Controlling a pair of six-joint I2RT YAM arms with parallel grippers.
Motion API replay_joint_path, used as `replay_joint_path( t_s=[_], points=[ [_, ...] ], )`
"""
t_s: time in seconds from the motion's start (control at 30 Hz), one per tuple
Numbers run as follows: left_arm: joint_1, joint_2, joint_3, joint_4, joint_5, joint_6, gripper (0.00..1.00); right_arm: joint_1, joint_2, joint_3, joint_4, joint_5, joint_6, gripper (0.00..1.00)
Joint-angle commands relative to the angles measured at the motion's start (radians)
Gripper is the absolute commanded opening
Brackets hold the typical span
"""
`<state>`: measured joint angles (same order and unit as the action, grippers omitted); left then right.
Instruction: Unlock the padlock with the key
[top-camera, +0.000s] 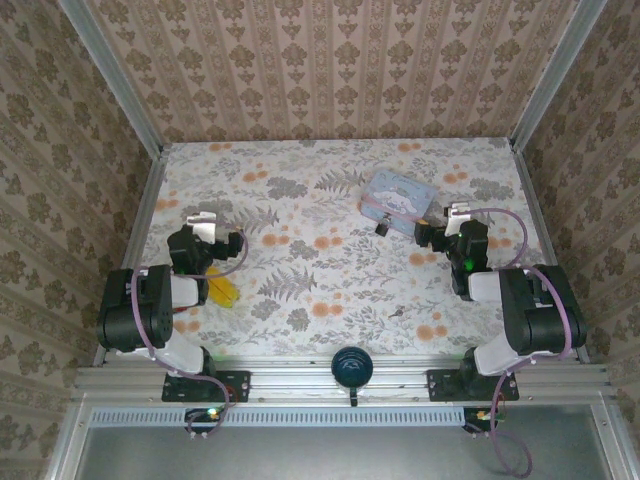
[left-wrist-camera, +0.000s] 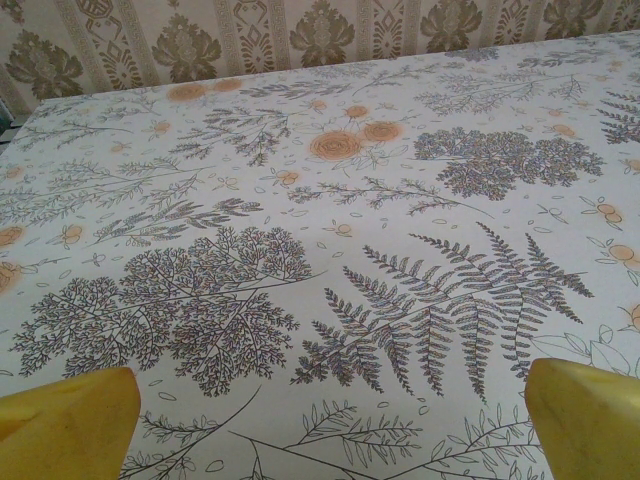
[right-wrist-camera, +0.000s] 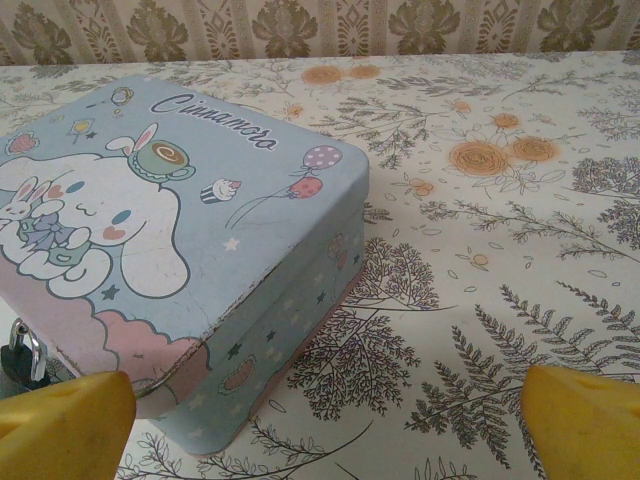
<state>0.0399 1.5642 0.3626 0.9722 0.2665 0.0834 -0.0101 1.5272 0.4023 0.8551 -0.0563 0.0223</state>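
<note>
The tiny dark padlock (top-camera: 383, 228) hangs at the near edge of a pale blue cartoon tin (top-camera: 400, 197). In the right wrist view its shackle and body (right-wrist-camera: 18, 350) peek out at the tin's (right-wrist-camera: 180, 230) lower left. A small dark sliver, apparently the key (top-camera: 397, 314), lies on the cloth nearer the arms. My right gripper (top-camera: 455, 245) sits just right of the tin, open (right-wrist-camera: 328, 400), with nothing between its yellow fingertips (right-wrist-camera: 575, 410). My left gripper (top-camera: 219, 226) hovers low at the left, open (left-wrist-camera: 330, 400) over bare cloth.
A round dark teal bowl sits on the front rail between the arm bases. The floral tablecloth (top-camera: 300, 260) is bounded by metal frame posts and papered walls on three sides.
</note>
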Motion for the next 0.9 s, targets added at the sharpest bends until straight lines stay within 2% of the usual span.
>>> replay_joint_path(
  t_s=[0.0,0.63,0.7,0.87],
  points=[
    [-0.003,-0.005,-0.001,0.010,0.019,0.019,1.00,0.004,-0.003,0.004,-0.004,0.017,-0.001,1.00],
    [0.012,-0.016,0.004,-0.004,0.052,0.007,1.00,0.004,-0.007,0.005,-0.011,0.031,0.003,1.00],
    [0.007,-0.039,0.002,-0.022,0.019,0.008,1.00,0.004,-0.030,0.020,-0.054,0.040,0.005,1.00],
    [0.003,-0.166,-0.008,-0.113,-0.029,-0.007,1.00,0.005,-0.131,0.098,-0.302,0.062,0.032,1.00]
  ],
)
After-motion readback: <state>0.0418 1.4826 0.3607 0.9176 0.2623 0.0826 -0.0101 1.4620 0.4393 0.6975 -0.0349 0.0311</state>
